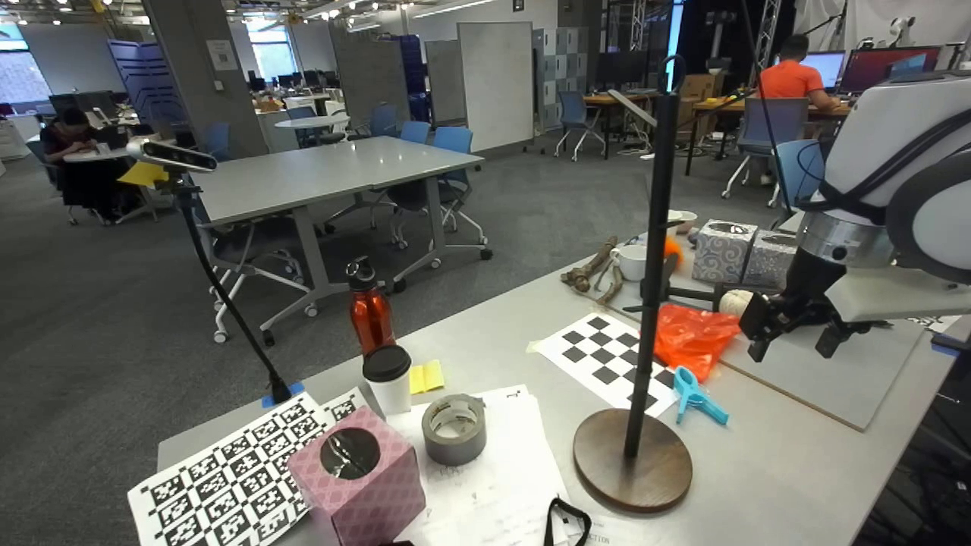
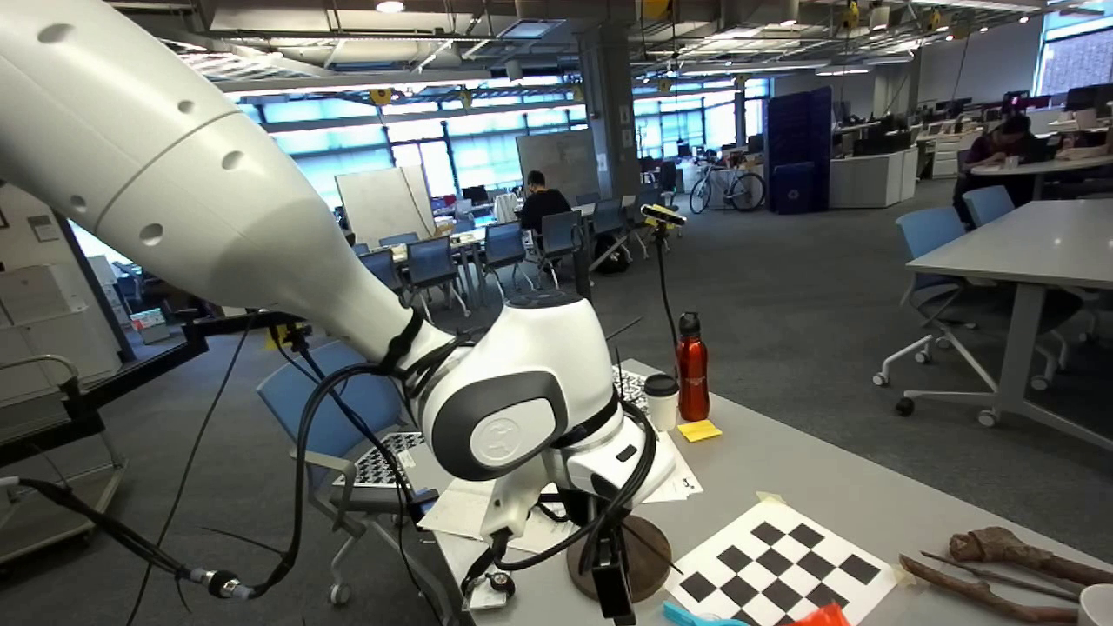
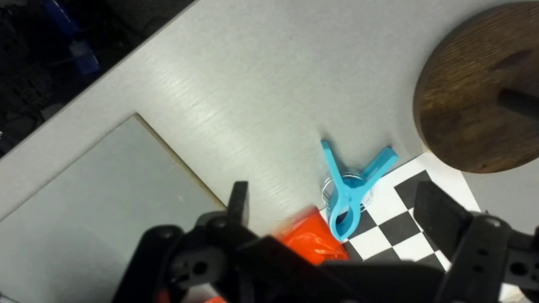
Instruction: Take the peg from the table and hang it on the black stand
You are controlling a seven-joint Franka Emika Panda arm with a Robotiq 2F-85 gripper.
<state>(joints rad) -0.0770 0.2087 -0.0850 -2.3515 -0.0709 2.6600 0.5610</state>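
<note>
The teal-blue peg (image 1: 694,396) lies on the table (image 1: 774,478), partly on the checkerboard sheet, beside the stand's base. It also shows in the wrist view (image 3: 348,192), jaw end toward the gripper, and only partly in an exterior view (image 2: 696,616). The black stand (image 1: 657,227) is upright on a round brown disc base; the base shows in the wrist view (image 3: 471,105) at right, and its pole is mostly hidden in an exterior view (image 2: 643,565). My gripper (image 1: 793,350) is open and empty, above the table; in the wrist view the peg lies between its fingers (image 3: 339,208).
An orange plastic bag (image 1: 694,337) touches or nearly touches the peg. A grey board (image 1: 842,379) lies beneath the gripper side. A tape roll (image 1: 454,428), pink tissue box (image 1: 364,478), white cup (image 1: 632,262), sticks (image 1: 592,269) and a red bottle (image 2: 693,369) stand around.
</note>
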